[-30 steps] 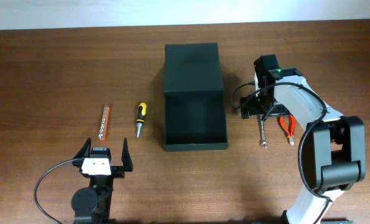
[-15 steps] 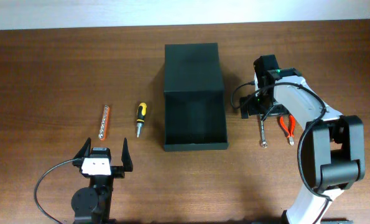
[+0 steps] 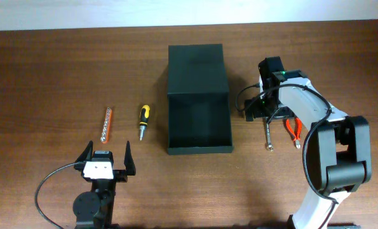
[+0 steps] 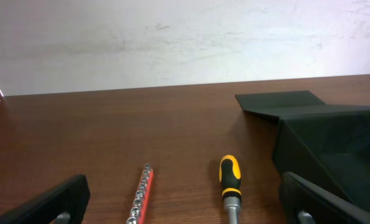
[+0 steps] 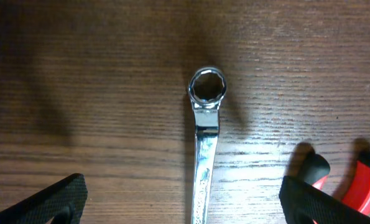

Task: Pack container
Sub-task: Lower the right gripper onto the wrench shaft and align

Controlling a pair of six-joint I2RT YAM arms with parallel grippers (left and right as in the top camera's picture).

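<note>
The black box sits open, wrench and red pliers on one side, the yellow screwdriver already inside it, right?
Not quite: the overhead view shows the yellow screwdriver lying on the table outside the black box, on the side opposite the wrench and red pliers. The box is open.

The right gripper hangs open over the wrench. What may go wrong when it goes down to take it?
1. The wrench lies flat and thin on the table, so the right gripper may scrape the wood or slip off the polished metal.
2. The red-handled pliers lie close beside it; the finger on that side may knock them.
3. A loosely held wrench might catch the container wall.
</note>
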